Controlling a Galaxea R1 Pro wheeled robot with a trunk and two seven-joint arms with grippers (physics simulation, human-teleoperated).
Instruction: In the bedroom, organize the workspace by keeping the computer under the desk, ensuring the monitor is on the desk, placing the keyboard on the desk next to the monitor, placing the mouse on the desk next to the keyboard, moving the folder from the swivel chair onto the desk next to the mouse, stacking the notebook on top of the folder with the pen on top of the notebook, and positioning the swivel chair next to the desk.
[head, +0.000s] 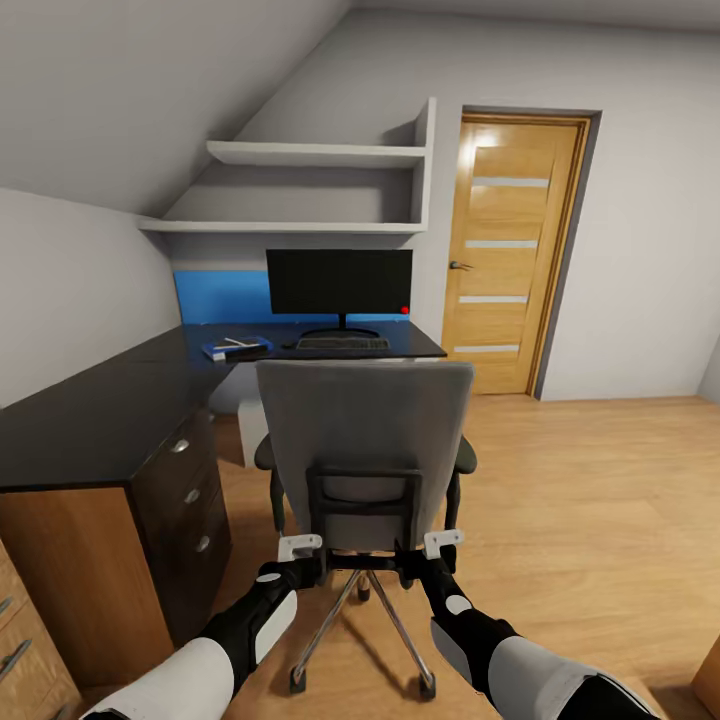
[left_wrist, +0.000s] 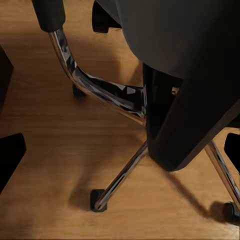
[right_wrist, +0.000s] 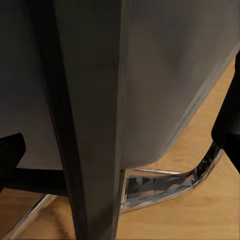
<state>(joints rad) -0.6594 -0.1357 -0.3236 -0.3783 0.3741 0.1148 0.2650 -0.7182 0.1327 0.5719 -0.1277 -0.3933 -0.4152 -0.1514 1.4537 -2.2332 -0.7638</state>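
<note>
Chair: I saw the swivel chair (head: 362, 430) at 12 o'clock, facing the desk (head: 120, 400).
Claws: left gripper (head: 300, 562) and right gripper (head: 425, 560) pressed its back; I couldn't tell their spread.

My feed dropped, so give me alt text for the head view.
Both grippers, left and right, sit at the lower back of the grey swivel chair, which faces the black desk. On the desk stand the monitor, keyboard and blue folder.

Evenly, softly lit in the head view, sharp throughout, with straight lines bowing slightly toward the edges. Dimmer at both wrists, soft shadow pooled on the floor (left_wrist: 60, 165) under the swivel chair (head: 362, 440). Bright mirror glints along its chrome base (left_wrist: 100, 95).
</note>
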